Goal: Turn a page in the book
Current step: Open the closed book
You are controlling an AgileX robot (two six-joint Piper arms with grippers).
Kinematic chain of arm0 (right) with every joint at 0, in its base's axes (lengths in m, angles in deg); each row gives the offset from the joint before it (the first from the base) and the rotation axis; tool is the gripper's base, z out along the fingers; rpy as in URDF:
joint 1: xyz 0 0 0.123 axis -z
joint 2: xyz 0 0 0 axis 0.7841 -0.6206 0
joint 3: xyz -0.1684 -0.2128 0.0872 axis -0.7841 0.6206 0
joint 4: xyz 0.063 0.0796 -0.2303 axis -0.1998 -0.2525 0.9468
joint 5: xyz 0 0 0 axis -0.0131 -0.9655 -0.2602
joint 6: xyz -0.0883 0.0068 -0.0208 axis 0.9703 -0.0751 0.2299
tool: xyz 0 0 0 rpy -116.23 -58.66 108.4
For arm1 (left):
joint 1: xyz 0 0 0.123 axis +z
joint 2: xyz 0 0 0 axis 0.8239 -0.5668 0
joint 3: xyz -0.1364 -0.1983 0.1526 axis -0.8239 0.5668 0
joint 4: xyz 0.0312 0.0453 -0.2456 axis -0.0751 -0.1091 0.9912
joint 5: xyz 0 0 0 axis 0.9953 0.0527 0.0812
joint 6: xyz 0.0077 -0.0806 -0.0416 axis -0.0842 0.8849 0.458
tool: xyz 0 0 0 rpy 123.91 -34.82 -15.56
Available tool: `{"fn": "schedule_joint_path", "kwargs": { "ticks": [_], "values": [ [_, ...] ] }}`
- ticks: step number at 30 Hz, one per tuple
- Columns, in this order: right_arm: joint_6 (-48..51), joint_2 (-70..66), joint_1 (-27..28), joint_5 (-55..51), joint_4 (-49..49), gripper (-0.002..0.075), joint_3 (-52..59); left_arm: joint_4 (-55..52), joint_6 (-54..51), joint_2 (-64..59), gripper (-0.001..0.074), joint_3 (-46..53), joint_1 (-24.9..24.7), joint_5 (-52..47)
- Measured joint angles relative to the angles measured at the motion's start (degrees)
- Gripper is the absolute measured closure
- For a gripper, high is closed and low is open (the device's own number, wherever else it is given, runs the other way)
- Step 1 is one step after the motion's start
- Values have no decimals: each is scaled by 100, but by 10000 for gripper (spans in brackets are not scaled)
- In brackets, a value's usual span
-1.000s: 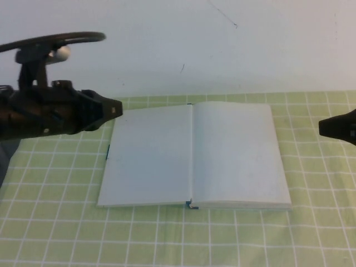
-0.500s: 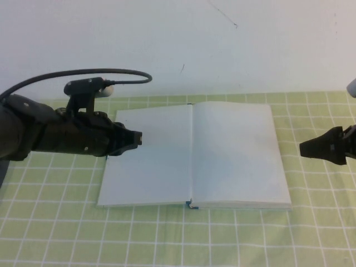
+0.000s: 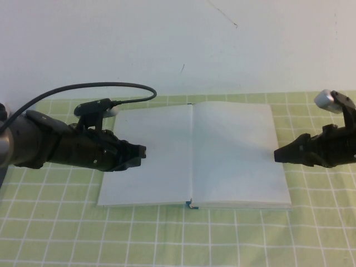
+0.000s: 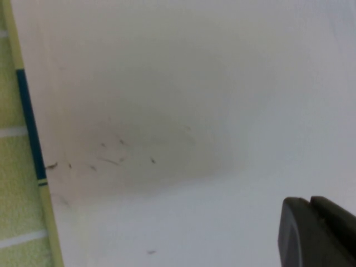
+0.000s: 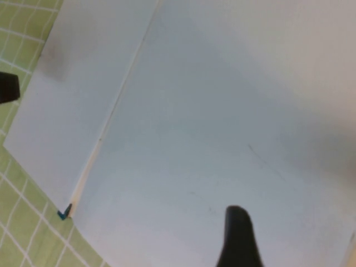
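Note:
The book lies open and flat on the cloth, both white pages blank. A dark teal cover edge shows along its outer left side. My left gripper is low over the left page, and its two fingertips are pressed together with nothing between them. My right gripper sits at the outer edge of the right page. The right wrist view shows only one finger, standing alone over the white book, so the jaws are apart. Nothing is held.
A green checked cloth covers the table around the book. A white wall stands right behind it. The left arm's black cable arcs above the book's back left corner.
Both arms have come in towards the book. The left gripper moved right and down onto the left page. The right gripper moved left to the right page's outer edge.

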Motion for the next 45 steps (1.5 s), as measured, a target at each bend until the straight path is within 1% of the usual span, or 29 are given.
{"fn": "schedule_joint_path", "kwargs": {
  "ticks": [5,14,20,25,41,45],
  "values": [
    [69,-445,-149,43,-41,279,-232,153,0,-14,738,0,0,14],
    [179,-680,-147,12,-391,279,-292,179,0,-14,738,0,0,32],
    [277,-683,-147,-491,-622,279,-511,183,-21,-14,738,0,0,32],
    [262,-683,-147,-843,-632,279,-789,183,-21,-14,738,0,0,32],
    [-257,-683,-147,-901,41,279,-894,281,-56,-14,738,0,0,32],
    [-635,-683,-147,-948,534,279,-1093,289,-103,-14,738,0,0,32]
  ]
}}
